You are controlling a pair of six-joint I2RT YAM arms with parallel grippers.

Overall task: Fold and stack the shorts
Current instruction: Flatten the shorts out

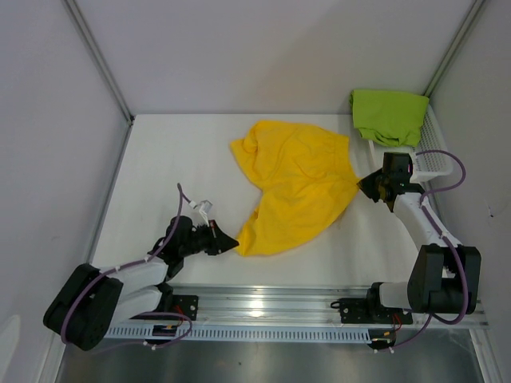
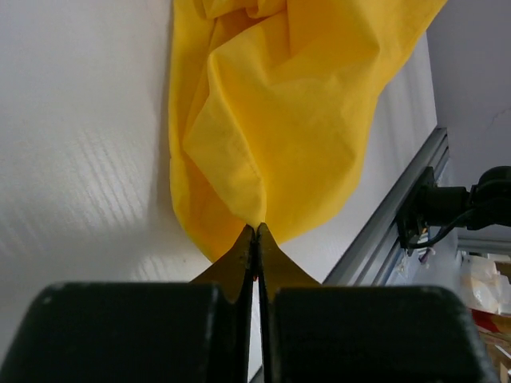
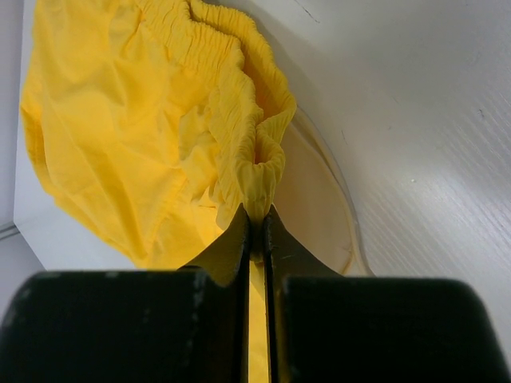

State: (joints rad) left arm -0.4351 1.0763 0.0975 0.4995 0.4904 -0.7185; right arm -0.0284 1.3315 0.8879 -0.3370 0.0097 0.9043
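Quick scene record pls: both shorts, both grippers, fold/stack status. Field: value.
yellow pair: bright yellow fabric shorts, crumpled and unfolded, mid white table
green pair: lime green fabric shorts, on top of white plastic mesh basket, far right corner
left gripper: shut on yellow pair's near-left corner
right gripper: shut on yellow pair's elastic waistband
stack: not started, pairs apart

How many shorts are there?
2. The yellow shorts lie in the middle, pinched by the left claw and right claw. The green shorts sit on the basket, far right. Others could hide beneath.
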